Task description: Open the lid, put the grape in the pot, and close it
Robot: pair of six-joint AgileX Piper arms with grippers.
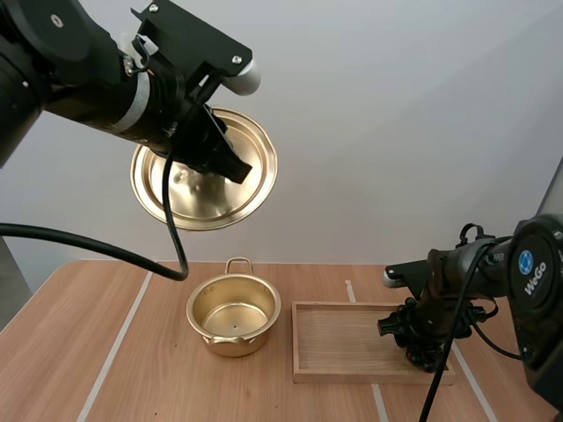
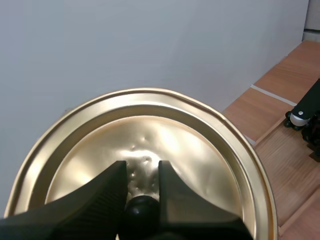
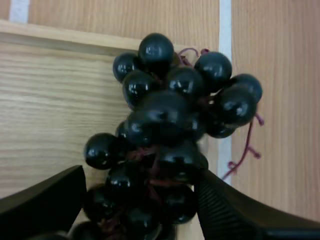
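Observation:
My left gripper (image 1: 230, 165) is high above the table, shut on the black knob (image 2: 140, 214) of the gold lid (image 1: 204, 171), which hangs tilted with its top showing. The lid (image 2: 150, 145) is close in the left wrist view. Below it the gold pot (image 1: 233, 315) stands uncovered with nothing inside. A dark bunch of grapes (image 3: 170, 120) lies at the right end of the wooden tray (image 1: 347, 343). My right gripper (image 3: 140, 175) is down at the bunch, open, one finger on each side. In the high view that gripper (image 1: 422, 347) covers most of the grapes.
The pot stands just left of the tray on the wooden table (image 1: 79, 343). White tape lines (image 1: 119, 338) run across the tabletop. One tape line (image 3: 225, 15) runs past the grapes beside the tray floor (image 3: 50, 95).

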